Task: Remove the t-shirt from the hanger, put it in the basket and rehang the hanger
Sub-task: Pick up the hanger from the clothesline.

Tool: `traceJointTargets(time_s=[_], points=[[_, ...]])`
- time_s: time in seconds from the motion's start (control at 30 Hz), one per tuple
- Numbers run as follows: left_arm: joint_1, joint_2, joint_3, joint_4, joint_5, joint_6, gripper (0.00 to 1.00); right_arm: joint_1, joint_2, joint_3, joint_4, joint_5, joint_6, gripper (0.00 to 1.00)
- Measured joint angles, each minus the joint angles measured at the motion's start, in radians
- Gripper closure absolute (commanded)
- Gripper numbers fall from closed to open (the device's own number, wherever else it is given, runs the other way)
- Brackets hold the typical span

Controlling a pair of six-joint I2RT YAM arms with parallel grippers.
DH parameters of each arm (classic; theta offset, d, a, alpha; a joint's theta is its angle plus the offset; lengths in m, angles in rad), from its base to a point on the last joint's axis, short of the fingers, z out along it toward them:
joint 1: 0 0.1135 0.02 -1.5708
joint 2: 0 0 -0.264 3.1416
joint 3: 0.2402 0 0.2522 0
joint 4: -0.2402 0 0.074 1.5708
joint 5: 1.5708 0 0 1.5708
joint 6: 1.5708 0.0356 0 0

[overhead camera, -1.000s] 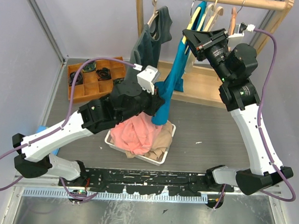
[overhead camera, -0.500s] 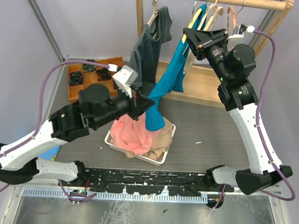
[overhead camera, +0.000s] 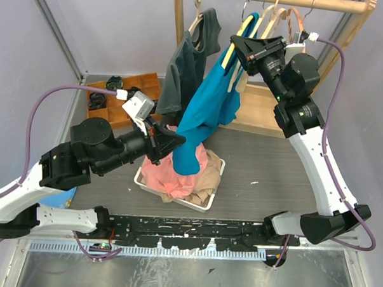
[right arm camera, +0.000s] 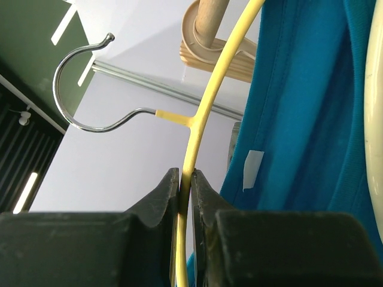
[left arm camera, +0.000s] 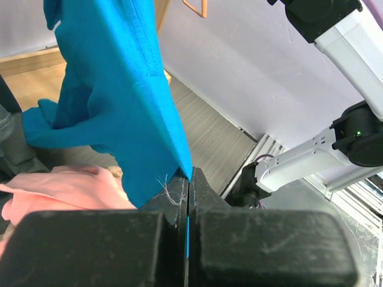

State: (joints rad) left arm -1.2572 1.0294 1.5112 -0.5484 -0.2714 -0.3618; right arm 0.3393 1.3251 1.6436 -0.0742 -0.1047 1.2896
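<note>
No readable text; t-shirt (right arm camera: 299, 119) tag (right arm camera: 254, 168) blank

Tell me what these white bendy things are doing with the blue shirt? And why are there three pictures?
Those are two robot arms bolted to a table. The big picture looks down from a camera above them. The other two come from little cameras on each arm's wrist, so you see its own fingers up close. The left gripper is pinched shut on the bottom edge of the blue t-shirt. The right gripper is pinched on the yellow hanger the shirt hangs from. Underneath sits a white basket with pink clothes. A dark grey shirt hangs on the wooden rack.
</note>
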Motion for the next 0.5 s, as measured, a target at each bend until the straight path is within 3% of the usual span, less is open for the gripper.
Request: traceJointTargets(time_s=[0.23,0.43,0.47,0.5], points=[[-0.003,-0.026,0.019,-0.015,-0.022,0.007,1.00,0.002,0.002,0.000,0.000,0.000,0.000,0.99],[-0.003,0.020,0.126,-0.021,-0.022,0.039,0.99,0.002,0.001,-0.011,0.005,0.005,-0.002,0.99],[-0.003,0.029,0.142,-0.020,-0.022,0.044,0.94,0.002,0.001,-0.011,0.006,0.006,-0.002,1.00],[-0.003,0.034,0.149,-0.019,-0.022,0.046,0.80,0.002,0.001,-0.011,0.006,0.006,-0.002,1.00]])
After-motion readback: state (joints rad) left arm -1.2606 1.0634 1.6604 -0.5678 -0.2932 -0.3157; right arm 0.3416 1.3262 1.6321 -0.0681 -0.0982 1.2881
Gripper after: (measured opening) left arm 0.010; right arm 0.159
